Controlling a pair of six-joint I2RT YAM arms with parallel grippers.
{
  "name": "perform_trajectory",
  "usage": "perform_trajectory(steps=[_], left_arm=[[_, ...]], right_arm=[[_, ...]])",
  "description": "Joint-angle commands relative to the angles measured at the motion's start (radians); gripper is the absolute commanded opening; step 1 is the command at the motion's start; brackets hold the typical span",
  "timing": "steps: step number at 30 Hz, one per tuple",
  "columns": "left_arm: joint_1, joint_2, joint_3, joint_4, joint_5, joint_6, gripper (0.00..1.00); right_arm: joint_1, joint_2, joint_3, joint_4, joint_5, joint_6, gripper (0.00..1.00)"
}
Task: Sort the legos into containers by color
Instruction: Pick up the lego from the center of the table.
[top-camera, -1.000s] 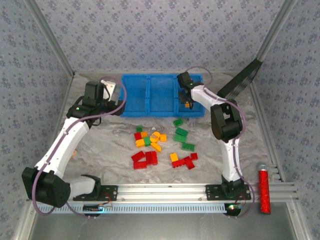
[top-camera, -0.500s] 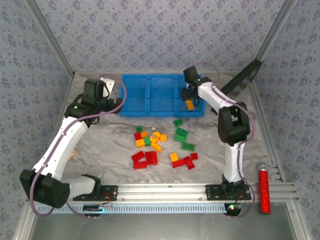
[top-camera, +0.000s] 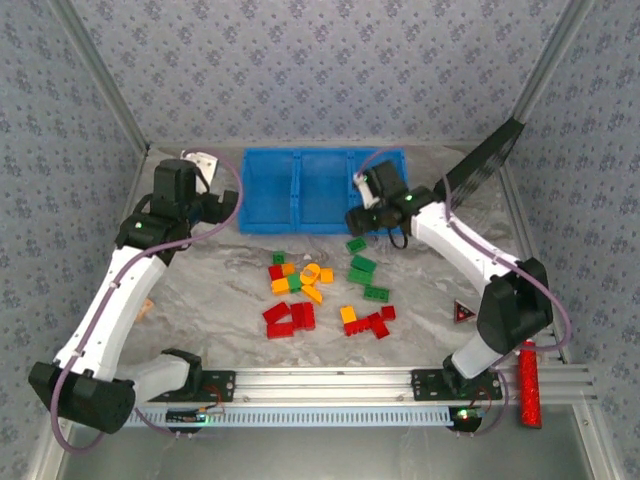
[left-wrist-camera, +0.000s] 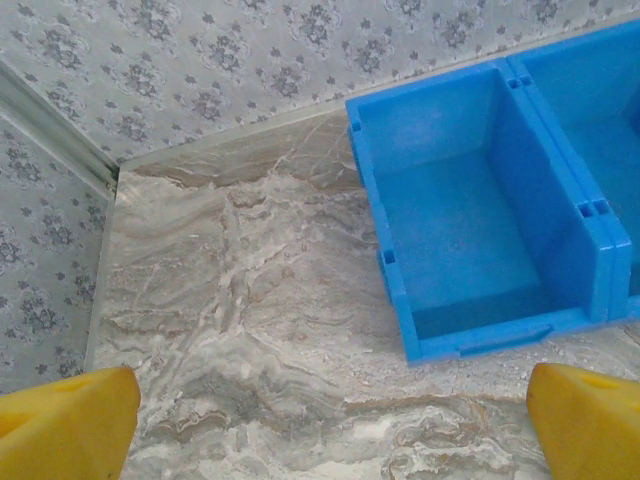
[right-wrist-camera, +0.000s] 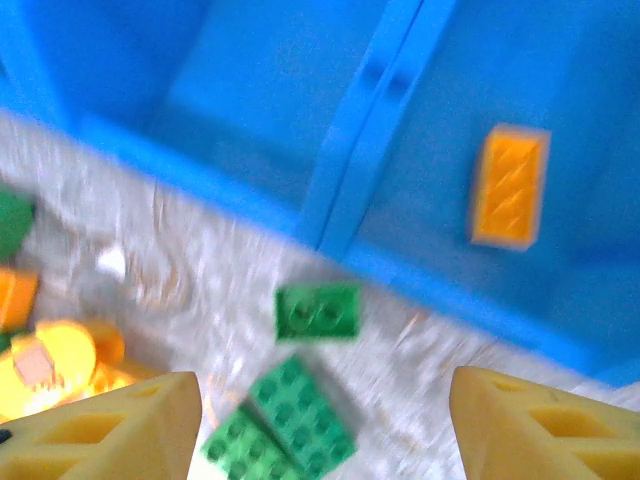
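Hovering over the near wall of the blue tray (top-camera: 268, 222), by its right compartment, the right tool (top-camera: 355, 218) is seen from overhead with its arm stretched across the marbled counter (top-camera: 220, 290). The left tool (top-camera: 226, 206) hangs just left of the tray's left compartment. The legos (top-camera: 310, 292) lie scattered around the middle of the counter, on the near side of the tray. Red ones sit at the near left and near right of the group, yellow-orange ones in the middle and green ones to the right. One green brick (top-camera: 356, 243) sits apart, just beside the tray's near wall. A long red studded cylinder (top-camera: 527, 380) lies at the near right, and a black panel (top-camera: 480, 160) leans at the far right.

From the left wrist, the left tool (left-wrist-camera: 325, 440) shows its yellow fingertips (left-wrist-camera: 65, 420) spread wide with nothing between them. Marbled counter lies below, and a compartment of the tray (left-wrist-camera: 385, 230) is to the right.

From the right wrist, in a blurred frame, the right tool (right-wrist-camera: 330, 425) has its fingertips (right-wrist-camera: 110, 430) wide apart and holds nothing. An orange brick (right-wrist-camera: 510, 185) lies flat in the compartment right of a divider (right-wrist-camera: 365, 130). On the counter outside the wall are the green brick (right-wrist-camera: 318, 310) and, nearer the tool, more green legos (right-wrist-camera: 290, 415), with yellow-orange ones at the left edge.
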Motion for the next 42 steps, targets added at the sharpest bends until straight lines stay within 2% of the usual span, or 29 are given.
perform_trajectory(steps=[1,5,9,15,26,42], left_arm=[[-0.008,-0.046,-0.015,0.04,-0.001,0.019,0.99],[-0.008,-0.053,-0.036,0.039,0.009,0.034,0.99],[-0.01,-0.051,-0.051,0.038,0.034,0.028,0.99],[-0.01,-0.048,-0.058,0.035,0.044,0.027,0.99],[-0.013,-0.037,-0.092,0.048,0.038,0.033,0.99],[-0.014,-0.026,-0.1,0.047,0.022,0.059,0.99]], right_arm=[[0.048,-0.027,-0.089,-0.089,0.0,0.075,0.68],[0.128,-0.084,-0.219,-0.123,0.02,0.124,0.7],[0.159,-0.117,-0.284,-0.152,-0.051,0.181,0.75],[0.208,-0.118,-0.349,-0.173,-0.005,0.187,0.8],[0.231,0.017,-0.292,-0.196,0.142,0.126,0.8],[0.225,0.159,-0.235,-0.185,0.195,0.098,0.77]])
